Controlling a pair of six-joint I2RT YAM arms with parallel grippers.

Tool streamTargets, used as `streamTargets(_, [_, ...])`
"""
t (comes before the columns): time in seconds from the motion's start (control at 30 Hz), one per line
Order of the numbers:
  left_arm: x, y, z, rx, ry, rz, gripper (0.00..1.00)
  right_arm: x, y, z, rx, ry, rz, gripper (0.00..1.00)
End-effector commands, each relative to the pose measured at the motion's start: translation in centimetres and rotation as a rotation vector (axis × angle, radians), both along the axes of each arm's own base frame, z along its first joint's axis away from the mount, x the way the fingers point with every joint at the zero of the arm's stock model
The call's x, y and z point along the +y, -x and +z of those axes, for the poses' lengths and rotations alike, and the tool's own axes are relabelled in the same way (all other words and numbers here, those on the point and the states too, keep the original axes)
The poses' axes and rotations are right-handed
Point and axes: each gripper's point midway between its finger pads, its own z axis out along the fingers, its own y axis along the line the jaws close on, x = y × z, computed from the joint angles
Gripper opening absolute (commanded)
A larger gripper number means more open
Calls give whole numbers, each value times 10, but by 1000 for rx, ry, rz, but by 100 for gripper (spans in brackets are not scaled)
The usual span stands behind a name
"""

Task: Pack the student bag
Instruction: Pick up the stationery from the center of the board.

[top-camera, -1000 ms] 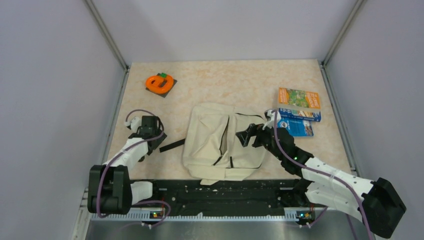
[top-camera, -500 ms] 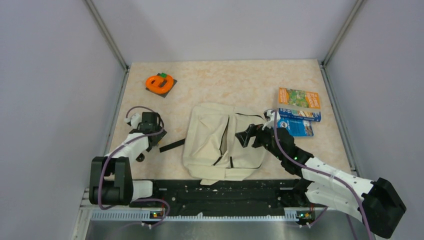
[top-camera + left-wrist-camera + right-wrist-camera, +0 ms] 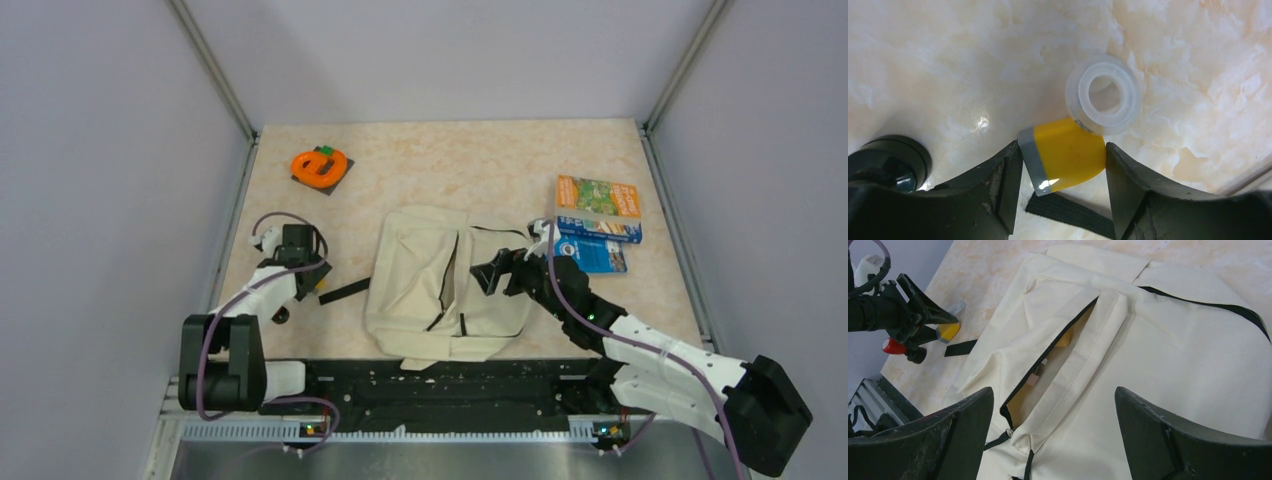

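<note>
The cream student bag (image 3: 445, 285) lies flat mid-table, its black-trimmed zip pocket (image 3: 1048, 365) gaping with something yellow inside. My right gripper (image 3: 492, 272) hovers over the bag's right half, wide open with nothing in it (image 3: 1054, 390). Left of the bag, my left gripper (image 3: 300, 272) is down at the table. Its fingers press both sides of a yellow tape dispenser (image 3: 1068, 157) with a grey end and a clear tape roll (image 3: 1104, 95). The dispenser rests on the table. One black bag strap (image 3: 1068, 212) lies just beneath it.
An orange item on a dark pad (image 3: 320, 166) sits at the back left. Orange (image 3: 598, 196) and blue (image 3: 592, 254) booklets lie at the right. A small black and red object (image 3: 893, 346) stands beside the left gripper. Side walls rise along both table edges.
The left gripper shifted slightly and its jaws narrowed onto the yellow tape dispenser. The right arm and the bag have not moved.
</note>
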Motion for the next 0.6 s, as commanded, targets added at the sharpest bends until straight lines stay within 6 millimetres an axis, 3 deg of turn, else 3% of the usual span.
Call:
streamTargets(0.0, [-15, 20, 0, 30, 50, -58, 46, 1, -4, 11, -27, -28, -3, 89])
streamTargets(0.23, [-46, 33, 40, -79, 0, -249, 44, 3, -1, 10, -13, -35, 10, 88])
streamTargets(0.43, [-119, 30, 93, -313, 17, -659, 42, 14, 6, 14, 15, -77, 67, 88])
streamTargets(0.57, [-171, 40, 117, -403, 12, -971, 41, 27, 17, 22, 43, -123, 149, 89])
